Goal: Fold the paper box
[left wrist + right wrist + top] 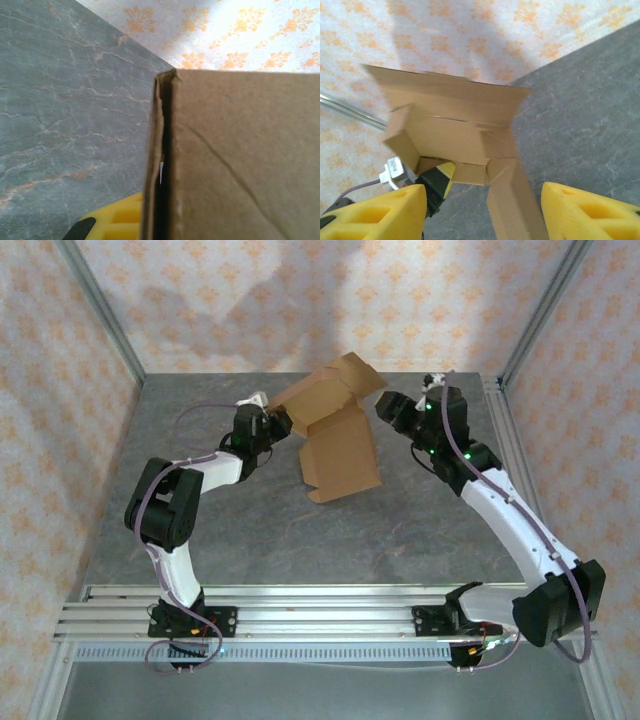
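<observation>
**Midway through the fold: left hand clamped, right hand free**

My left gripper [268,426] is clenched on the paper box [335,435], pinching a cardboard wall at its left side. From my left wrist, the doubled brown edge stands right in front of the lens, with one yellow finger [117,222] just beneath it. My right gripper [385,408] is released. Its two yellow fingers [380,212] stand wide apart, and a narrow panel of the box runs down between them, apparently touching neither.

The box sits toward the back of the grey table [300,550], between my two arms. It is only partly formed. The broad near panel reaches down toward the table, while the rear panels are tipped up off the surface with their flaps splayed. From my right wrist I look into the inside: a raised back panel and short side flaps bent inward, none of them tucked.

I judge the step in hand to be raising and squaring the walls, with my left hand as the anchor. That puts the task at about half done at best. The next move, I think, calls for my right fingers to close on the loose right-hand flap and swing it up along its crease. My left pinch should hold firm so the sheet neither twists nor slides. Too hard a push could buckle the cardboard off its crease.
</observation>
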Controlling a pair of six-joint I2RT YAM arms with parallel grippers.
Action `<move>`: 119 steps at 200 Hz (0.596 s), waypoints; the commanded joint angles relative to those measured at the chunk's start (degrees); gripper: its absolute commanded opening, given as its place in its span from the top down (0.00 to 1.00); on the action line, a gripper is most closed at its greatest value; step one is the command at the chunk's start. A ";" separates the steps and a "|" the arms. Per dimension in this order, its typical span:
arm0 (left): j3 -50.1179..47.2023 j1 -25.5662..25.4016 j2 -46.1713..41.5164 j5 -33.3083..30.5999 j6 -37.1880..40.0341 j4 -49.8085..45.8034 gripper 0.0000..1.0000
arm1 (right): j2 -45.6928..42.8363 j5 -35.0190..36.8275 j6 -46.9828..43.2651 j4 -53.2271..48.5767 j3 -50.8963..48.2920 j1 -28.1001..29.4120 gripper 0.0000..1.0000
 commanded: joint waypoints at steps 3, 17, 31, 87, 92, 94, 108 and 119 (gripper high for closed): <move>1.35 0.11 0.60 -4.10 2.63 1.27 1.00 | 5.17 8.91 -6.49 -6.69 9.00 6.02 0.39; 0.95 0.07 0.51 -5.20 2.71 1.57 1.00 | 10.06 10.77 -8.51 -8.87 15.45 9.54 0.38; 0.28 0.08 0.25 -5.82 2.49 2.51 1.00 | 15.96 12.49 -10.21 -12.07 22.61 11.86 0.40; -0.29 0.08 0.34 -5.90 1.92 3.05 1.00 | 35.79 15.49 -10.65 -27.39 49.88 13.63 0.51; -0.31 0.07 0.34 -5.94 2.02 3.00 1.00 | 36.99 15.32 -10.78 -28.09 51.38 13.63 0.52; -0.24 0.08 0.34 -5.94 2.03 2.89 1.00 | 37.40 15.25 -10.73 -28.31 52.04 13.63 0.52; -0.21 0.05 0.34 -5.85 2.20 2.86 1.00 | 40.10 14.49 -10.48 -29.66 55.00 13.63 0.54; -0.13 0.05 0.25 -5.69 2.29 2.64 1.00 | 41.55 13.73 -10.15 -30.20 56.37 13.63 0.56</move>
